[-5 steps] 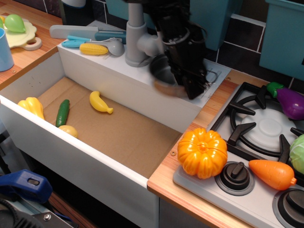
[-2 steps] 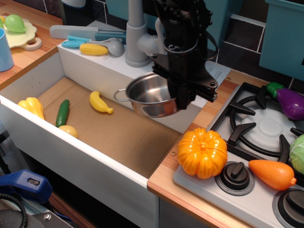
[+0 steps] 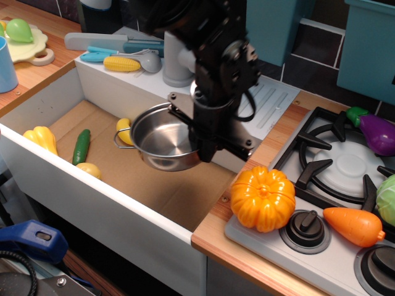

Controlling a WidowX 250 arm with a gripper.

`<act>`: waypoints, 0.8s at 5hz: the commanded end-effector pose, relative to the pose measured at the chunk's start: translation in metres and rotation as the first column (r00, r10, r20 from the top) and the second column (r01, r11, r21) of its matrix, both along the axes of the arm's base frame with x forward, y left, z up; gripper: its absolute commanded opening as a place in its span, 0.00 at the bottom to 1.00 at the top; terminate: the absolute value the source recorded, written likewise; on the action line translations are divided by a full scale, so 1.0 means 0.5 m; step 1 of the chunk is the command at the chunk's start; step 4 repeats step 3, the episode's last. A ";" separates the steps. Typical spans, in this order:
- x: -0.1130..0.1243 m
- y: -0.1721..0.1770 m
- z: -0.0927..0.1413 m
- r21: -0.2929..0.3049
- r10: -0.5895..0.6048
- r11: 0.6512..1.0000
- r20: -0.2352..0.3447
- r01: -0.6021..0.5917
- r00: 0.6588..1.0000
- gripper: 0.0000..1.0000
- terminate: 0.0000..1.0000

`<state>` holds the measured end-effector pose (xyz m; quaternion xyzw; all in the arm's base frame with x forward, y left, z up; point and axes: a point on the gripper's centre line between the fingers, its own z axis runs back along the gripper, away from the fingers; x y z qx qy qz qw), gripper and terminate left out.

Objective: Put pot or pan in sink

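The small shiny steel pot [image 3: 162, 142] hangs in the air over the sink's brown floor, right of its middle, mouth up and slightly tilted. One wire loop handle sticks out to the left. My black gripper [image 3: 205, 145] is shut on the pot's right rim from above. The sink [image 3: 179, 185] is the large white-walled basin with a cardboard floor, filling the left and middle of the view.
In the sink lie a yellow banana [image 3: 124, 130], a green cucumber [image 3: 81, 146], a yellow pepper [image 3: 41, 139] and a pale yellow piece [image 3: 90, 169]. An orange pumpkin [image 3: 263, 198] sits on the counter at the right rim. The grey faucet [image 3: 176, 58] stands behind. The stove holds a carrot [image 3: 353, 225] and an eggplant [image 3: 378, 131].
The pot has come off the drainboard and moved left and down over the sink, carried by my gripper. It now covers part of the banana.
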<state>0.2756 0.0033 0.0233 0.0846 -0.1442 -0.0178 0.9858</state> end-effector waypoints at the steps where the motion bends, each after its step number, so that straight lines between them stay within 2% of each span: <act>1: 0.014 0.033 -0.028 -0.006 -0.031 0.999 0.101 0.031 0.994 1.00 0.00; 2: 0.014 0.033 -0.028 -0.006 -0.031 0.999 0.101 0.031 0.994 1.00 0.00; 3: 0.014 0.033 -0.028 -0.006 -0.031 0.999 0.101 0.031 0.994 1.00 1.00; 4: 0.014 0.033 -0.028 -0.006 -0.031 0.999 0.101 0.031 0.994 1.00 1.00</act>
